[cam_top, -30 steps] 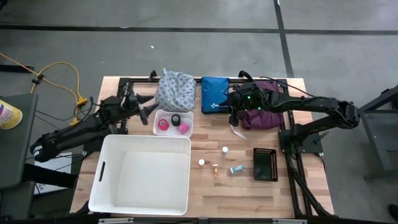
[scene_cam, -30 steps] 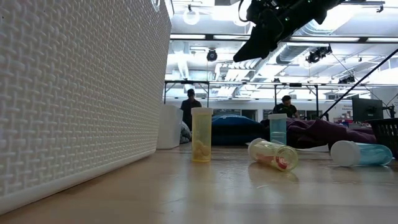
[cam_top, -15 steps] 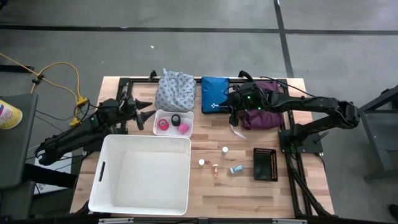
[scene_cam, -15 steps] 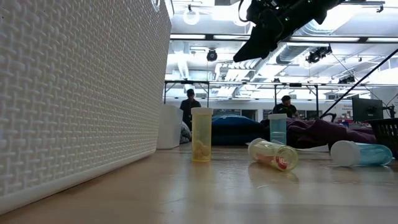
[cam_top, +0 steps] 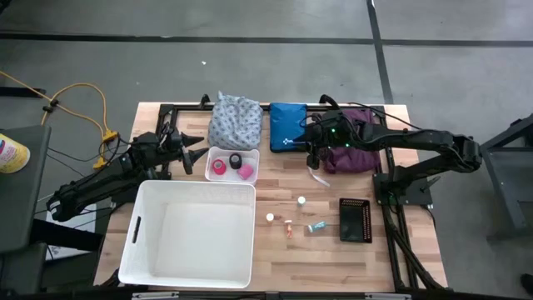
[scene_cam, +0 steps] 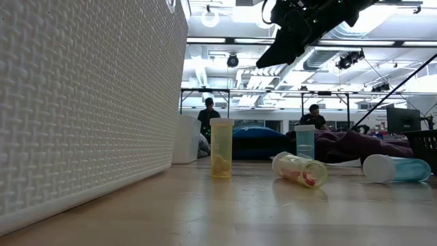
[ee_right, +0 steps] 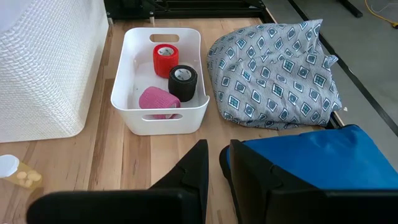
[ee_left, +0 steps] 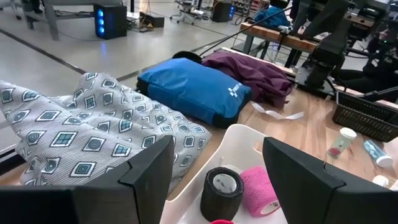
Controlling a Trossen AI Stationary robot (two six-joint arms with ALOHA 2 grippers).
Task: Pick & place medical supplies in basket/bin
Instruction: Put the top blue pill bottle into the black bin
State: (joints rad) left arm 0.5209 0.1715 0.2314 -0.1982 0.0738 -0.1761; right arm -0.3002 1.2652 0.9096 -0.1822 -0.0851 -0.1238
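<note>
Large white bin [cam_top: 188, 243] at the bench's [cam_top: 329, 250] near-left corner; along the far edge lie the grey-white patterned cloth [cam_top: 235, 122], blue pouch [cam_top: 288, 127] and purple cloth [cam_top: 354, 148]. Small white tray [cam_top: 232, 165] beside the patterned cloth holds red, black and pink tape rolls [ee_right: 170, 78]; vials [cam_top: 291, 218] are scattered right of the bin. Left claw [cam_top: 193, 148], partly open and empty, hovers just left of the tray; right claw [cam_top: 313, 155], fingers nearly together and empty, hangs between pouch and purple cloth.
</note>
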